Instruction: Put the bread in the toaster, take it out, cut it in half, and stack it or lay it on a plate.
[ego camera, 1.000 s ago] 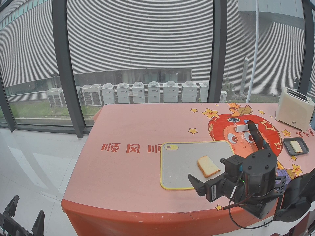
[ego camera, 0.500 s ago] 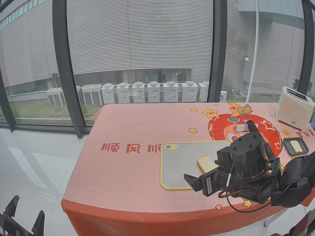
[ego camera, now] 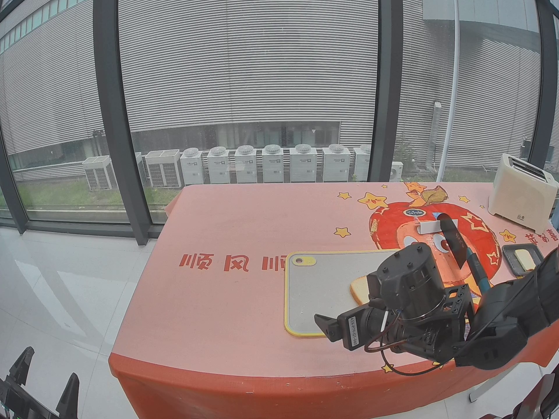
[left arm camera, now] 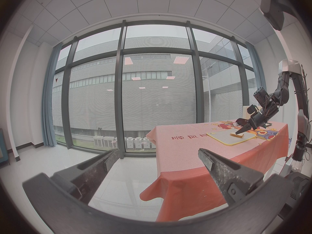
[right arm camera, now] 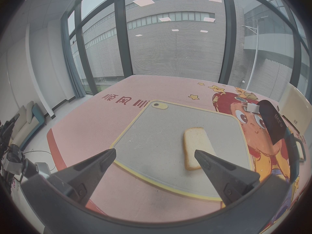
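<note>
A slice of bread (right arm camera: 195, 145) lies flat on the grey, yellow-rimmed cutting board (right arm camera: 152, 140). My right gripper (right arm camera: 154, 152) hovers open over the board's near edge, one finger just short of the slice, nothing between the fingers. In the head view the right gripper (ego camera: 349, 308) covers most of the bread (ego camera: 359, 289). The white toaster (ego camera: 521, 193) stands at the table's far right. A black-bladed knife (ego camera: 460, 242) lies to the right of the board. A dark plate (ego camera: 512, 260) holds a pale piece. My left gripper (left arm camera: 158, 151) hangs open, low and left of the table (ego camera: 233, 298).
The table's pink cloth carries a cartoon print and red characters. Its front edge runs close under my right arm. Window frames stand behind the table, and bare floor lies to its left.
My right arm has moved left and toward the bread, now hiding most of the slice in the head view. The bread, the knife and my left gripper have stayed put.
</note>
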{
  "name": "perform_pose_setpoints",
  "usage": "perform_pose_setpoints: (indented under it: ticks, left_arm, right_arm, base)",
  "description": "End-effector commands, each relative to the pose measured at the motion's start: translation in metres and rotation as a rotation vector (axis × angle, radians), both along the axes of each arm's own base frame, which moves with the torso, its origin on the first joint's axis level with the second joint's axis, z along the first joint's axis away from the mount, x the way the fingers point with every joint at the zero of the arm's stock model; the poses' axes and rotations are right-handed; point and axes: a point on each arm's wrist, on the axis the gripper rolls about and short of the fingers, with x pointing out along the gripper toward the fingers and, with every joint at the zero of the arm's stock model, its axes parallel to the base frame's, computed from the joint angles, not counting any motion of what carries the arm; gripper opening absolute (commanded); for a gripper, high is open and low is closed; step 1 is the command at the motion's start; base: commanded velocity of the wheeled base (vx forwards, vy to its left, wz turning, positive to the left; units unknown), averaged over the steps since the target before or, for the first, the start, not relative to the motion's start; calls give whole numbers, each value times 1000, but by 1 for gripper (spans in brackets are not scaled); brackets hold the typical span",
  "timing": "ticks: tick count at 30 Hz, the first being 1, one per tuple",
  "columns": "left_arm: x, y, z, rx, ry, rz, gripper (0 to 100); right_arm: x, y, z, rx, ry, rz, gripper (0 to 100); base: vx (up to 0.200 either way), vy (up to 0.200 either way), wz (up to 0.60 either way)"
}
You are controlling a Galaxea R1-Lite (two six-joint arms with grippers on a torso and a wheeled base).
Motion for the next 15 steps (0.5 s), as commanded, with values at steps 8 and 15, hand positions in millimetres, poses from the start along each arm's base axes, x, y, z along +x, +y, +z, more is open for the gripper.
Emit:
perform_pose_setpoints:
  ticks: [8,15]
  left_arm:
    - [1,0,-5,0,19,-1,100]
    - [1,0,-5,0,19,-1,100]
  right_arm:
    - [3,3,-12,-22,28,-8,100]
    - [7,3,-11,-22,24,-15,100]
  base:
    - [0,0,0]
    - [0,0,0]
